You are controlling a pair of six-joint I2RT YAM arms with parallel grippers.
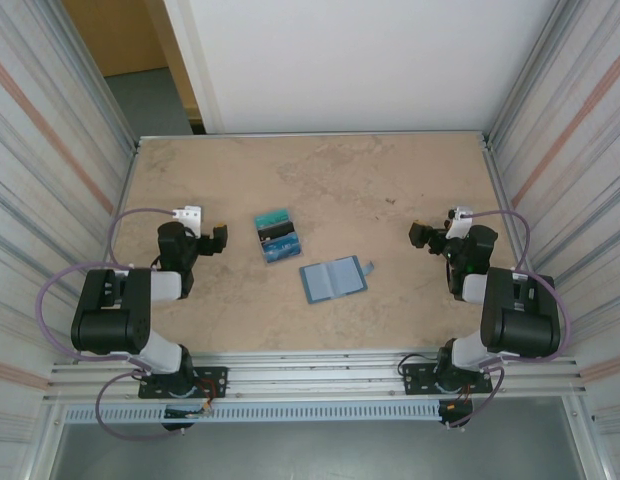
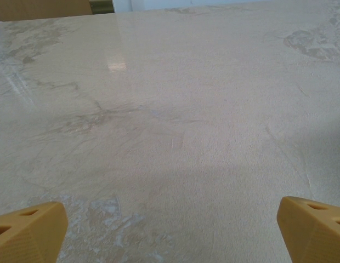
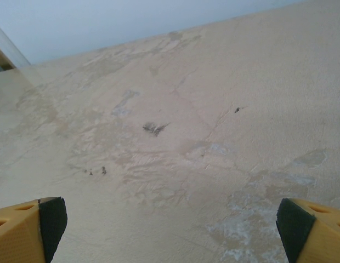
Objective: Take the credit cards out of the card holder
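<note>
Beige, marbled stone-look surface covers the bench [image 1: 390,180], worn pale in patches. Near the left edge the left gripper [image 1: 218,238] hovers, its yellow fingers [image 2: 27,230] spread wide with nothing between them. Near the right edge the right gripper [image 1: 422,236] is likewise spread and empty. About mid-bench, nearer the front edge, the card holder [image 1: 333,279] lies opened flat, tab pointing right. Just beyond it, toward the left, the credit cards [image 1: 278,236] lie in a loose fanned pile, outside the holder.

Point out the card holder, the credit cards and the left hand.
card holder [image 1: 333,279]: top view, middle of its open face.
credit cards [image 1: 278,236]: top view, middle of the pile.
left hand [image 1: 219,240]: top view, between its fingertips.
</note>
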